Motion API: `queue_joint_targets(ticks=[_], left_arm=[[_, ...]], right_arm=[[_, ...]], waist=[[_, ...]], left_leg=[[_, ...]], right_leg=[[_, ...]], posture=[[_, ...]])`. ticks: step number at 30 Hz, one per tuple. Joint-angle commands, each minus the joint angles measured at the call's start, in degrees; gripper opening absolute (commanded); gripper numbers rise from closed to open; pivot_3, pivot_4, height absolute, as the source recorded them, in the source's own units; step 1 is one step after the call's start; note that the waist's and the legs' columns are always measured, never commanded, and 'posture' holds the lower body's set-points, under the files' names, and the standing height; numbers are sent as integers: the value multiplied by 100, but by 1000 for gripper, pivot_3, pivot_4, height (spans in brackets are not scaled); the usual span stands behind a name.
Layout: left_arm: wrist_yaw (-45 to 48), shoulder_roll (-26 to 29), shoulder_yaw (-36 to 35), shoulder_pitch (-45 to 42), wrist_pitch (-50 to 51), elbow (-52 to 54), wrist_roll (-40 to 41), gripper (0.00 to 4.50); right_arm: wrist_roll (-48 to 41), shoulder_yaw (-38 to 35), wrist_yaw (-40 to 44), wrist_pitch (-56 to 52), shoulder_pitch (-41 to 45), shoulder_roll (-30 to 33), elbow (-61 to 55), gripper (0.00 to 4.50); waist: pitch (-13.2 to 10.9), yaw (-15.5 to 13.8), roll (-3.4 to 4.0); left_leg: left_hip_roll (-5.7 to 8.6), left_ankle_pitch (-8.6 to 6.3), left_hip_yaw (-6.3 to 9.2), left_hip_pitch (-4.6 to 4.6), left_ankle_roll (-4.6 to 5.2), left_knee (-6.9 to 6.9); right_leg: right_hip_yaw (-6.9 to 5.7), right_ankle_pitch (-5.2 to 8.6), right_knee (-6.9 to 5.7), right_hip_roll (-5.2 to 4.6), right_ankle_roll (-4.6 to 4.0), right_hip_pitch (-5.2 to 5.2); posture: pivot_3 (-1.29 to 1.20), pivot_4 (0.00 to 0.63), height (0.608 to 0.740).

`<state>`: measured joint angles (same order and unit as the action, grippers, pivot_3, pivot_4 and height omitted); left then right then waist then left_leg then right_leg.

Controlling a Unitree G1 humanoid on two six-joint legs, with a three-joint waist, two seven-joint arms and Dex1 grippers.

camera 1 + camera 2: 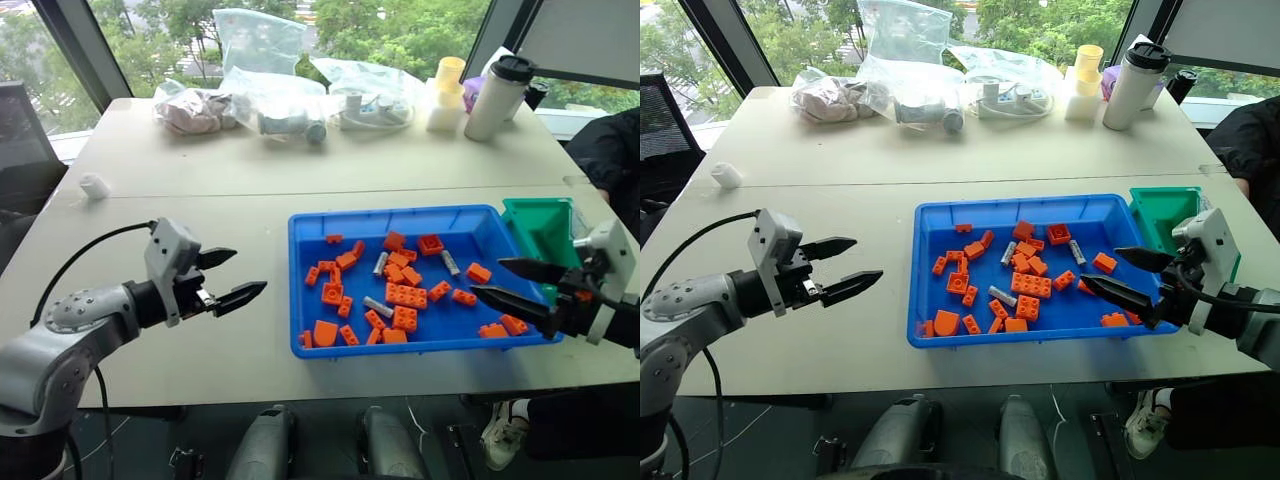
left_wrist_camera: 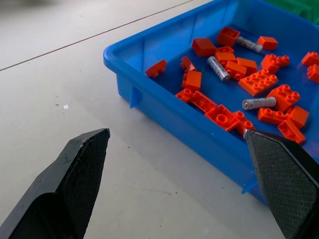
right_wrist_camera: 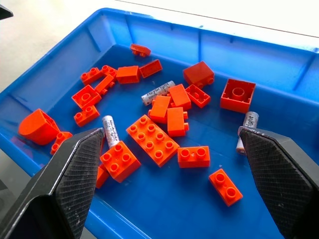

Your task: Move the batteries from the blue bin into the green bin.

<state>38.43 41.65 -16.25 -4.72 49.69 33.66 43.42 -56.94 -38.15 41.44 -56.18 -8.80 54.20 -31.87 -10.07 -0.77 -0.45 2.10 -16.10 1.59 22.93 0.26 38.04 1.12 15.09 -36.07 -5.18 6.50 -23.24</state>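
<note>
Office (white tables (image 1: 250, 190), big windows (image 1: 180, 30))

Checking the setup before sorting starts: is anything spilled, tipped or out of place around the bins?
Nothing stands out. The blue bin and green bin sit upright on the table, and the batteries and orange bricks all lie inside the blue bin.

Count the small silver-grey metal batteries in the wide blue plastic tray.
3, all in the blue tray among orange bricks: one mid-back, one further right, one near the front. Bricks could hide others.
</note>
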Motion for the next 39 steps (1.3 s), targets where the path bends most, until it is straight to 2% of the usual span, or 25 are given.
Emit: queue_joint_targets(ticks=[1, 18, 22, 25, 29, 32, 35, 39], left_arm=[[-26, 49, -142, 5, -136, 84, 45, 4500], [9, 56, 3, -64, -163, 47, 51, 4500], [68, 164, 62, -163, -133, 72, 60, 4500], [395, 462, 135, -362, -126, -17, 85, 4500], [1290, 1183, 574, -1027, -181, -390, -16, 4500], [2178, 1735, 1055, -1438, -449, -646, -233, 4500], [2626, 1881, 1366, -1753, -680, -774, -367, 4500], [2792, 1771, 1689, -2017, -886, -770, -590, 4500]], right_arm=[[-169, -197, -73, 3, 12, -26, -173, 4466], [-169, 105, -246, 93, 185, -1, -158, 4466], [58, 364, -309, -31, 436, 270, 89, 4466], [-193, 508, -273, -313, 800, 482, 245, 4466], [-161, 1312, 8, -398, 1803, 780, 568, 4466], [547, 2420, 697, 87, 2501, 1064, 711, 4466], [1054, 3352, 1235, 362, 3027, 1097, 897, 4466], [2113, 4691, 1822, 922, 3487, 940, 1125, 4466]], waist=[[0, 0, 0], [0, -1, 0], [0, 1, 1], [0, 2, 0], [-1, 11, 2], [-4, 37, 8], [-5, 41, 8], [-7, 29, 5]], left_leg=[[0, 0, 0, 0, 0, 0], [2, 0, -1, 1, 0, 0], [2, 0, -1, 1, 0, 0], [2, 0, -1, 1, 0, 0], [2, 0, -2, 1, 0, 1], [2, 0, -6, 6, 0, 1], [2, 0, -6, 24, 1, -3], [4, 0, -5, 45, 1, 3]], right_leg=[[0, 0, 0, 0, 0, 0], [0, 0, 1, -1, 0, 0], [0, 0, 0, -1, -1, 0], [0, 0, 0, -1, -1, -1], [-2, 0, 1, 1, -5, -4], [-2, 0, 4, 3, -6, -12], [-7, -1, 6, 5, -5, -29], [-9, -10, 5, 4, 12, -47]], posture=[[0, 150, 740], [0, 150, 740], [0, 150, 740], [0, 150, 740], [0, 150, 740], [0, 150, 740], [0, 150, 740], [0, 150, 740]])
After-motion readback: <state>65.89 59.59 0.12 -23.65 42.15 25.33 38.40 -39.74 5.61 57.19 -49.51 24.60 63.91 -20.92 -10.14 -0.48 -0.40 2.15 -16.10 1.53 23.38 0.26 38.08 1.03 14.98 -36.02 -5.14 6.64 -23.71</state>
